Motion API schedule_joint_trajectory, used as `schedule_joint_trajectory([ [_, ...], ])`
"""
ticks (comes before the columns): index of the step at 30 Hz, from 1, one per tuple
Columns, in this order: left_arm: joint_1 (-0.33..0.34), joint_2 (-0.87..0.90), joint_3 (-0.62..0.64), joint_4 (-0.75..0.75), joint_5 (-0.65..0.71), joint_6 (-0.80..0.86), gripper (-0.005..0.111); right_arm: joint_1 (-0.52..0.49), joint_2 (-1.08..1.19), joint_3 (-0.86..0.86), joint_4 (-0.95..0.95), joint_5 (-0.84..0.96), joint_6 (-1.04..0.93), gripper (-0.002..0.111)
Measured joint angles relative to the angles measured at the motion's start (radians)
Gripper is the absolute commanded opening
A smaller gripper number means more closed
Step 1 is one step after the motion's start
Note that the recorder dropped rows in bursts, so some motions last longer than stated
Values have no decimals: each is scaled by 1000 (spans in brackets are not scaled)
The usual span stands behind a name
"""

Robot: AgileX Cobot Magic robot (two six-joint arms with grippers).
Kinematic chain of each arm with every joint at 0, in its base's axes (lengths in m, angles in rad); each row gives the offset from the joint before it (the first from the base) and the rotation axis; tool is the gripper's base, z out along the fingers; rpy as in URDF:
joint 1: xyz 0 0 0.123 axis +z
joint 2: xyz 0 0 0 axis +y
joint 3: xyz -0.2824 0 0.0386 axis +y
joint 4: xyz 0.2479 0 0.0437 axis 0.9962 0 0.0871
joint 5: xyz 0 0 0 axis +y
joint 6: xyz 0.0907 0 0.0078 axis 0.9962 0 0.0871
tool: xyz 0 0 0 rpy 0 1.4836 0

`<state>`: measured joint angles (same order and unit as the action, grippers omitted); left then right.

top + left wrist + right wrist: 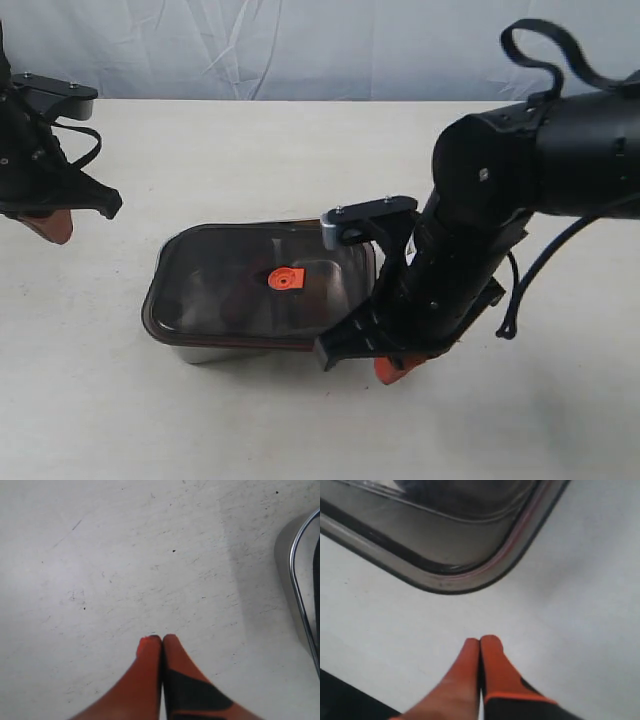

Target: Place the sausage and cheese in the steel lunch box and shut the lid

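The dark translucent lid point(230, 285) lies flat on the steel lunch box point(212, 352), its orange valve tab point(284, 279) facing up at the centre. Through the smoky lid I cannot make out the sausage or the cheese. My right gripper point(398, 368) is shut and empty just off the box's front right corner, its tips point(480, 641) over bare table a little short of the lid's rounded corner point(485, 567). At the far left my left gripper point(50, 226) hangs shut and empty point(162, 639), well apart from the box's steel rim point(299, 590).
The table point(300, 150) is a pale white cloth-like surface with a wrinkled white backdrop point(300, 45) behind it. The right arm's black body point(480, 240) leans over the box's right end. A cable loops beside it point(515, 300).
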<state>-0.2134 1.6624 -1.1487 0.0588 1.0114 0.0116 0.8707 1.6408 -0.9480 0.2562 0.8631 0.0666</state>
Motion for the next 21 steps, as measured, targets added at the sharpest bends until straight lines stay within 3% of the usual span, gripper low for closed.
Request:
schedule_joint_trajectory([
  [10, 0, 0, 0, 0, 0, 0, 0, 12, 41, 4, 2, -122, 0, -1],
  [21, 0, 0, 0, 0, 0, 0, 0, 12, 41, 4, -121, -153, 65, -1],
])
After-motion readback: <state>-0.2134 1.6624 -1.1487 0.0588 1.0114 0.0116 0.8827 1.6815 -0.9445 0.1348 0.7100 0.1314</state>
